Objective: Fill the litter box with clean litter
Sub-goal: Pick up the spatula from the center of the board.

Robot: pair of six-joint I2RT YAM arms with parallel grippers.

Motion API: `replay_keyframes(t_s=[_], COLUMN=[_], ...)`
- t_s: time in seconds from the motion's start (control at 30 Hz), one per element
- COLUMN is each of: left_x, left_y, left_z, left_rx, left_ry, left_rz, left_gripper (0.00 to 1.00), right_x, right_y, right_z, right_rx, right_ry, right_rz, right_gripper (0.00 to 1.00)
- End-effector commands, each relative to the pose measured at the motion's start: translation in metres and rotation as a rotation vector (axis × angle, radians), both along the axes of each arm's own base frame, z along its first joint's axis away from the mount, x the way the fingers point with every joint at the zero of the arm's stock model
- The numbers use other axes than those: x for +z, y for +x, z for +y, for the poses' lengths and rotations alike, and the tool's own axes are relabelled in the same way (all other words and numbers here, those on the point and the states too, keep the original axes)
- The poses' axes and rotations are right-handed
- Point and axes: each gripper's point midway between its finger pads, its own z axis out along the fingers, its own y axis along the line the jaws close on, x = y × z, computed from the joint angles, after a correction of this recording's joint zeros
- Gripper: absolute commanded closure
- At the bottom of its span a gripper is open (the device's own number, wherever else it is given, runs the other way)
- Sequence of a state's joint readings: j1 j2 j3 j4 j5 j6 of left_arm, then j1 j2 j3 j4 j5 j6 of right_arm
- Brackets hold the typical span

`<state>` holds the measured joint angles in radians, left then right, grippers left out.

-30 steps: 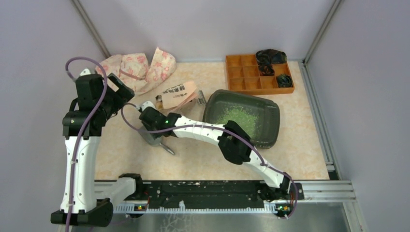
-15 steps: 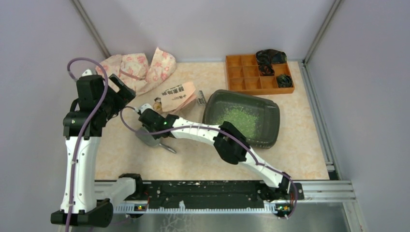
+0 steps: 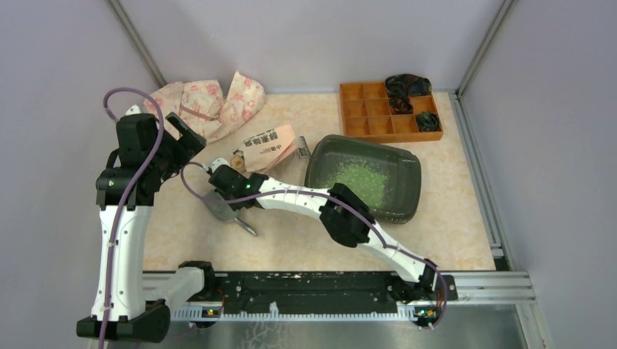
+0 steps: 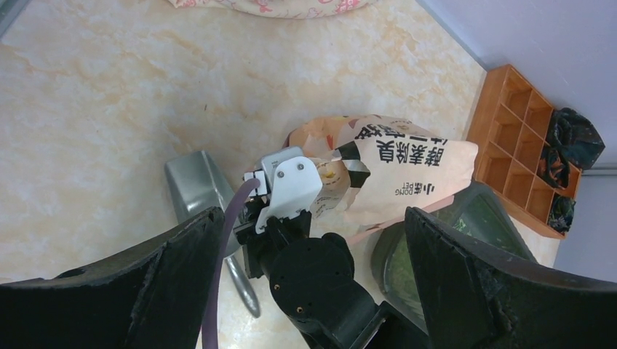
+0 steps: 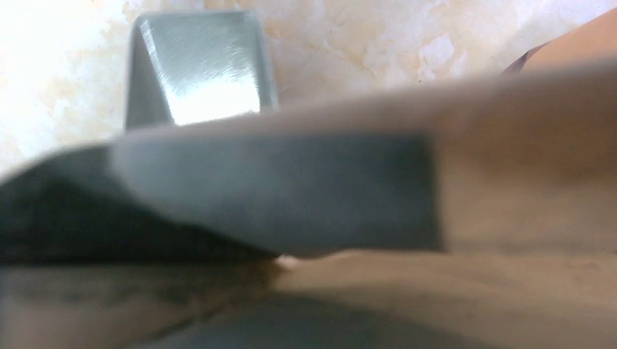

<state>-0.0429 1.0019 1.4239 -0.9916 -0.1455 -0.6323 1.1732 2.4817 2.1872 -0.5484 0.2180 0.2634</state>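
The right pincer [image 3: 234,166] is clamped together on the metal scoop. The peach paper bag lies on the worktop towards the far edge near the middle, and one end almost touches the litter box [image 3: 416,190].

I judge the step in hand to be raising the scoop. The held end should go up slowly. The low end should clear the worktop before any tilt steepens. The handle may slip from a narrow pinch, so a steady lift is safer than a quick one. The paper bag lies just beside the pincer and should not be dragged along.

The litter box sits right of the worktop's centre, with a patch of clean litter [image 3: 356,179] across its floor and much of the bottom bare.

The right arm reaches low and far across towards the left edge. The left arm stands upright over the left edge, its pincer [image 3: 188,134] spread wide and holding nothing.
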Motion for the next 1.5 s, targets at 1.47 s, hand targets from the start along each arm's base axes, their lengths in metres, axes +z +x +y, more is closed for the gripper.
replay_keyframes(t_s=[1.47], left_x=[0.035], left_y=[0.005], left_z=[-0.151], left_rx=[-0.706], left_ry=[0.02], left_rz=[-0.067], left_gripper=[0.06], right_x=[0.355], right_y=[0.126], right_z=[-0.211], right_rx=[-0.865], right_ry=[0.546], right_rz=[-0.392], right_gripper=[1.0])
